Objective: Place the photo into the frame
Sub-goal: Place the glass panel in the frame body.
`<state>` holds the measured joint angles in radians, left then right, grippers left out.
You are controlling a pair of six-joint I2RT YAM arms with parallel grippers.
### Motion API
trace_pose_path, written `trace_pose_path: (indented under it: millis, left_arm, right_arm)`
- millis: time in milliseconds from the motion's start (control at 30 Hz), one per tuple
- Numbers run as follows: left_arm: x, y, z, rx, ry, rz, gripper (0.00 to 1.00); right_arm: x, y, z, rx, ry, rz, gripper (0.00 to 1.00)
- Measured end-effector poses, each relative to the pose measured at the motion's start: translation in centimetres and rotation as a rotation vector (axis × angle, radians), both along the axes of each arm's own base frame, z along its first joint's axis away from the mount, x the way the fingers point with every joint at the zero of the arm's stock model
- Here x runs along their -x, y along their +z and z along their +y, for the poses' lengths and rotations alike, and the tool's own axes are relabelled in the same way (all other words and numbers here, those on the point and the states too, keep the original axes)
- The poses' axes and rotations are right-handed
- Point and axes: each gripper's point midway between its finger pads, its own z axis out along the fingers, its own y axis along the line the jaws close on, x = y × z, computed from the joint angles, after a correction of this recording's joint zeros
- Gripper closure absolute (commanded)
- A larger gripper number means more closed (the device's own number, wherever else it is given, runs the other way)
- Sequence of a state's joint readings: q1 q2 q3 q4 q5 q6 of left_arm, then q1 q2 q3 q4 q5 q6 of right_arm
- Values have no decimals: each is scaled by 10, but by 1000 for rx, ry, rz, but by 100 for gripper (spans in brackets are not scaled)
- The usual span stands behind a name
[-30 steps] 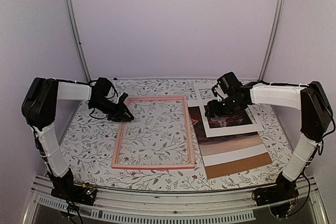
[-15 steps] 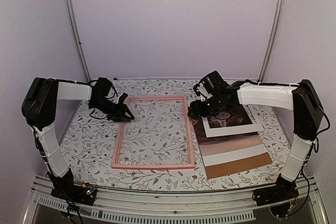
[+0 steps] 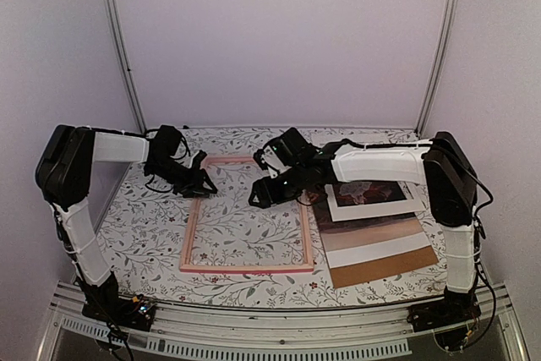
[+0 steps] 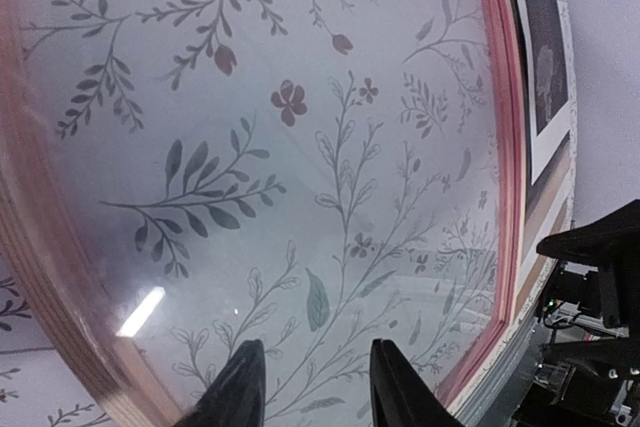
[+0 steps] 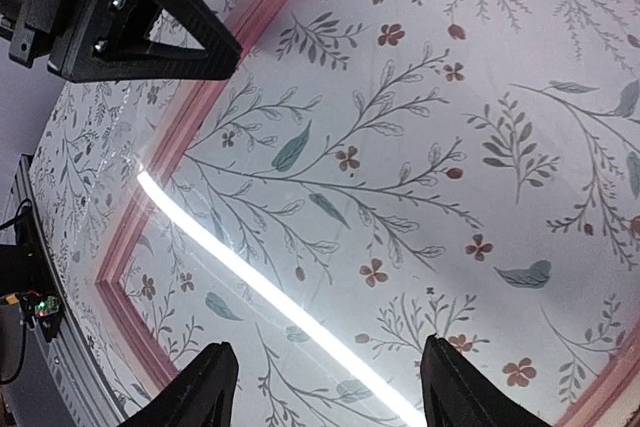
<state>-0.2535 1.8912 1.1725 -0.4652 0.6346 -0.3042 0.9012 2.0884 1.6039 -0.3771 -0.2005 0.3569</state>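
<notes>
Overhead, frame (image 3: 245, 269): pink, lying flat on the flowered table (image 3: 152, 234), left of centre.
Overhead, photo (image 3: 368, 231): a dark reddish print lying flat just right of the frame and outside it. Its far part is under a white mat (image 3: 372, 208), and a brown board (image 3: 385, 268) shows at the near end of the pile.
Overhead, left gripper (image 3: 203, 183): low at the frame's far left corner; whether it touches the rail cannot be told from here.
Overhead, right gripper (image 3: 256, 199): the arm reaches left across the frame's right rail, and the gripper is over the far half of the frame's inside.
Left wrist, left gripper (image 4: 318, 387): its two fingertips stand a little apart with nothing between them, over the shiny pane (image 4: 300, 167) inside the frame.
Left wrist, frame (image 4: 508, 147): one rail curves along the left edge of the view, and the pink opposite rail runs down the right.
Left wrist, photo (image 4: 548, 57): beyond that pink rail, a dark patch with a pale figure, seen through the mat's window.
Right wrist, right gripper (image 5: 330, 387): fingertips spread wide and empty above the pane, which has a bright streak of glare across it.
Right wrist, left gripper (image 5: 200, 42): a black wedge at the top left, just beside the frame's pink rail (image 5: 175, 152).
</notes>
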Motion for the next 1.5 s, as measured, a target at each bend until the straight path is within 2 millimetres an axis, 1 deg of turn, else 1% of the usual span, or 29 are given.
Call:
trace_pose_path:
  millis: [33,100,200,333,533,767,1000,1133,1500]
  left_arm:
    - [0,0,0,-2,0,0,62]
    - [0,-1,0,-8,1,0,61]
    - [1,-3,1,-18,3,0,61]
    - [2,-4,1,-23,4,2,60]
    - [1,-1,2,-29,6,-12,59]
    - [1,-1,5,-52,13,-15,58]
    - [2,-2,13,-97,25,-20,57]
    - [2,-1,20,-142,40,-28,57]
    - [-5,24,43,-249,96,-119,55]
  right_arm:
    - [4,-3,6,-7,17,8,33]
    - [11,-10,13,-14,43,27,33]
    - [17,-23,18,-12,67,59,33]
    - [18,-39,16,8,68,84,33]
    - [20,-42,16,7,68,92,33]
    - [27,-59,7,34,62,119,33]
    - [27,-60,7,31,56,122,33]
    - [27,-61,7,30,56,121,33]
    - [27,-61,7,29,56,120,33]
